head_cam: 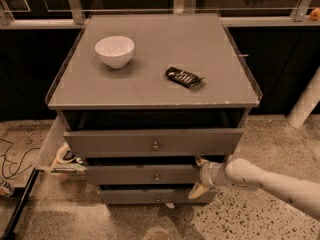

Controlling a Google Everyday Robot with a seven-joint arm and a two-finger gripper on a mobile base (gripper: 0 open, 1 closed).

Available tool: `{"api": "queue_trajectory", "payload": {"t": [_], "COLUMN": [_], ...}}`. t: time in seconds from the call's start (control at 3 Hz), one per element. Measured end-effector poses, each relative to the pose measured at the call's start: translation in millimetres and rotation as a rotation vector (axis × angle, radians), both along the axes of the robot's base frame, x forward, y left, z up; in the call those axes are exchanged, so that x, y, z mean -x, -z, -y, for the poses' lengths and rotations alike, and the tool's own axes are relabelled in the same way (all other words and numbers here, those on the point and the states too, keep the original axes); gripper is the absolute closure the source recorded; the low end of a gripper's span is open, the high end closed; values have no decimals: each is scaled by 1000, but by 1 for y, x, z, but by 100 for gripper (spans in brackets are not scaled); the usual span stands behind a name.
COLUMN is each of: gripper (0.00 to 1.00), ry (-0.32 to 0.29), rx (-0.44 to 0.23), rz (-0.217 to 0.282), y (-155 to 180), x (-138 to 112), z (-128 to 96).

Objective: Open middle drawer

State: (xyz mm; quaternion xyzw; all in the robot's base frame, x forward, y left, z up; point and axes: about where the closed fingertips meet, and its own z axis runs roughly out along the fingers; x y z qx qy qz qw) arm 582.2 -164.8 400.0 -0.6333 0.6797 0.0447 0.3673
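Note:
The grey cabinet has three drawer fronts. The middle drawer (130, 174) is the wide shallow front with a small round knob (157, 177). It stands slightly out from the cabinet. My gripper (199, 176) reaches in from the right, at the right end of this front. Its fingers are spread: the upper fingertip (200, 161) is at the front's top edge and the lower fingertip (196, 191) is just below its bottom edge. They hold nothing that I can see. The white arm (270, 181) runs off to the lower right.
The top drawer (152, 142) is partly out, above the middle one, and the bottom drawer (150, 196) is below it. A white bowl (114, 51) and a dark snack packet (184, 77) lie on the cabinet top. A side bin with tape rolls (62, 156) hangs at the left, with cables on the floor.

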Motion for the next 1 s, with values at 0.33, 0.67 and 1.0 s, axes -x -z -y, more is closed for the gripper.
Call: {"api": "queue_trajectory", "payload": {"t": [0.33, 0.67, 1.0], "gripper": [0, 0, 19], "ry": [-14, -14, -14], "rx": [-11, -11, -11], "rz": [-14, -14, -14], "y": [14, 15, 14], "x": [-8, -8, -8], "z": [-6, -6, -6]}}
